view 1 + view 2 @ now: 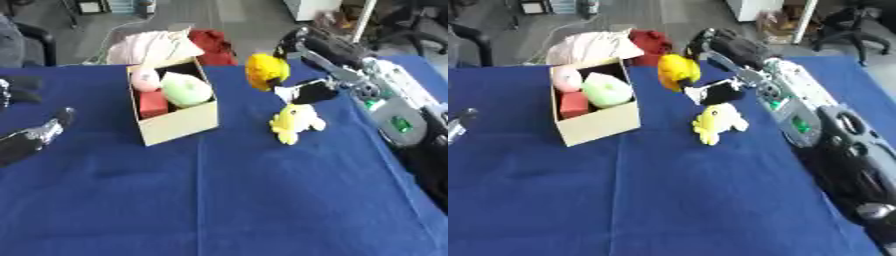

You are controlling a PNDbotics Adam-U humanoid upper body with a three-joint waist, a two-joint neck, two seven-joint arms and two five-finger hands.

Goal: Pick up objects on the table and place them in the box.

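Surface [262,200]: covered in a dark blue cloth with faint fold lines; it fills most of both views.

Right arm [798,117]: enters from the right side, silver and black, with a green-lit panel on the forearm; it stretches toward the middle of the surface. Right hand [308,92]: black, held over the pale yellow plush toy [296,122], well clear of its top. The fingers grip the yellow-orange plush object.

Box [179,122]: open-topped tan cardboard, standing left of centre, set slightly askew. Inside it: a pale green rounded object [187,89] on the right side, a red block [152,103] at the lower left, a pink rounded object [144,79] at the upper left.

Left hand [35,136]: near the left edge of the left eye view, black and silver, held above the surface with fingers straight and relaxed, holding nothing.

Pale yellow plush toy: lies on the surface to the right of the box, well clear of it, soft with stubby limbs.

Yellow-orange plush object [266,70]: just behind the pale toy, near the far edge, held in the air by the right hand.
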